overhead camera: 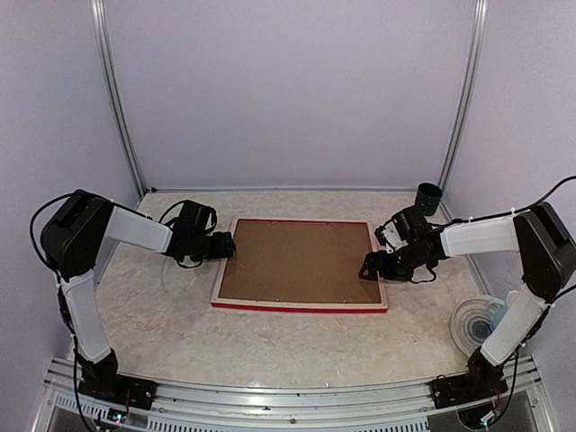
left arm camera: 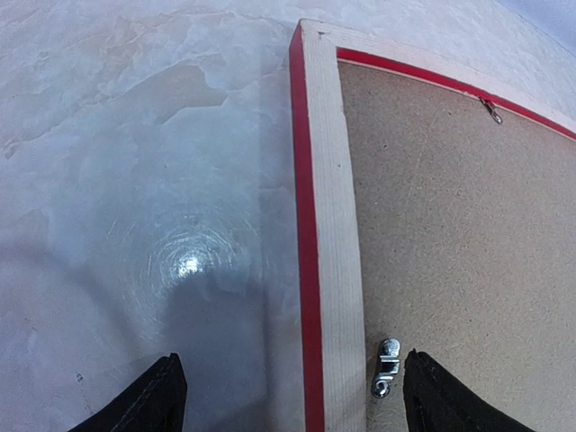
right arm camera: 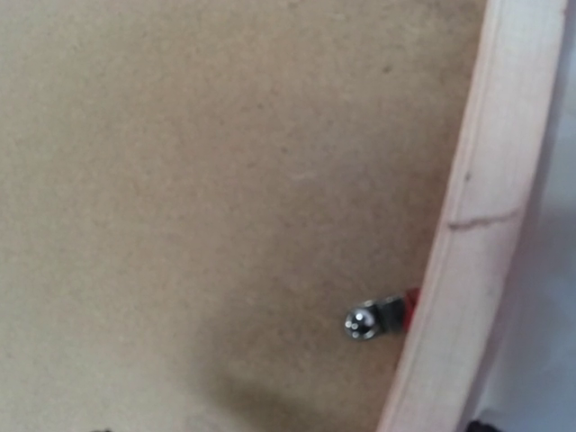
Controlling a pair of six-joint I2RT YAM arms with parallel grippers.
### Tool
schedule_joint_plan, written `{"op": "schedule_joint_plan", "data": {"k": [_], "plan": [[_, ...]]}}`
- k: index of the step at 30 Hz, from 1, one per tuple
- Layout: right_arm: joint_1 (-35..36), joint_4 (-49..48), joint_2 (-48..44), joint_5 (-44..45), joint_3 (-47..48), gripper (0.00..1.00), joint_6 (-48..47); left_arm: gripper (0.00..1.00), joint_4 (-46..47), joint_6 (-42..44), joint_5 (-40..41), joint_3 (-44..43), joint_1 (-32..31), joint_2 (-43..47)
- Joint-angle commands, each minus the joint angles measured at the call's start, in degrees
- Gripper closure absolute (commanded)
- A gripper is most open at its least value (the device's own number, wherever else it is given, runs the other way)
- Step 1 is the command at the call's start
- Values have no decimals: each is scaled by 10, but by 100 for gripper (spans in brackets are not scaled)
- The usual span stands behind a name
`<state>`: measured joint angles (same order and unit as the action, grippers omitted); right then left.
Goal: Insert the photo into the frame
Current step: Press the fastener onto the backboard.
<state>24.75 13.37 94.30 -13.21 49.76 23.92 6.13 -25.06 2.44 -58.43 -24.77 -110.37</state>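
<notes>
From above, we saw the frame lying face down at the middle of the table. The brown backing panel sat in it, likely so the back could be worked. The left gripper sat at its left side and the right gripper at its right, each near a fastening. The photo showed nowhere; whether it lay under the panel we could not tell.

In the left wrist view, the jaws stood wide, straddling the frame's edge and a metal turn clip, gripping nothing.

In the right wrist view, a second clip sat against the frame. The fingers were barely seen, and we judged them spread wide. The frame looked thin, red outside and pale wood behind.
</notes>
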Motion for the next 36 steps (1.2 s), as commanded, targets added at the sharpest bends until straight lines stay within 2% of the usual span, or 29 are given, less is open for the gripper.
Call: {"op": "schedule_joint_plan", "data": {"k": [1, 7, 26, 36], "plan": [[6, -9, 10, 4, 0, 16, 5, 18, -39, 5, 1, 1, 5, -33], [6, -10, 13, 4, 2, 16, 6, 22, -46, 10, 1, 0, 4, -32], [6, -10, 15, 5, 2, 16, 5, 23, -60, 18, 11, -16, -12, -45], [6, -13, 18, 3, 1, 16, 5, 23, -96, 24, 35, -24, -29, -44]]}}
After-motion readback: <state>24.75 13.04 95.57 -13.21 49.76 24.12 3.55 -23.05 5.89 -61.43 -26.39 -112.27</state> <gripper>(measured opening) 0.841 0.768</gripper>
